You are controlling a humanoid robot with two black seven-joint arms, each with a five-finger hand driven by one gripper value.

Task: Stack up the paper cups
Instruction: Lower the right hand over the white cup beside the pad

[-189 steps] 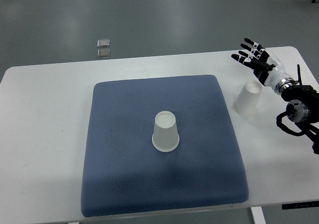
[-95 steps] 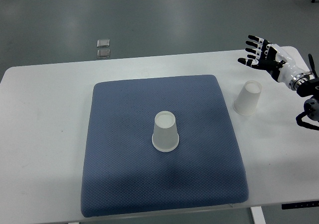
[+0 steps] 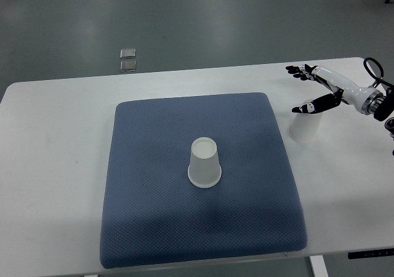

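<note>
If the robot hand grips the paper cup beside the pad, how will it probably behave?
The upside-down paper cup beside the blue pad looks thin-walled, so it probably crushes under a hard squeeze. It seems empty and light, so a nudge from the open right robot hand likely slides or tips it.

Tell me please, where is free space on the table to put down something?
The white table left of the blue mat is bare. The mat around the centre cup is free. Crowded: right edge, with second cup and right hand.

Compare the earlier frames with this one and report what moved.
The right hand turned edge-on and came down over the upside-down white paper cup on the bare table, fingers spread, holding nothing. That cup, the upside-down white paper cup on the blue mat and the blue quilted mat did not move.
</note>
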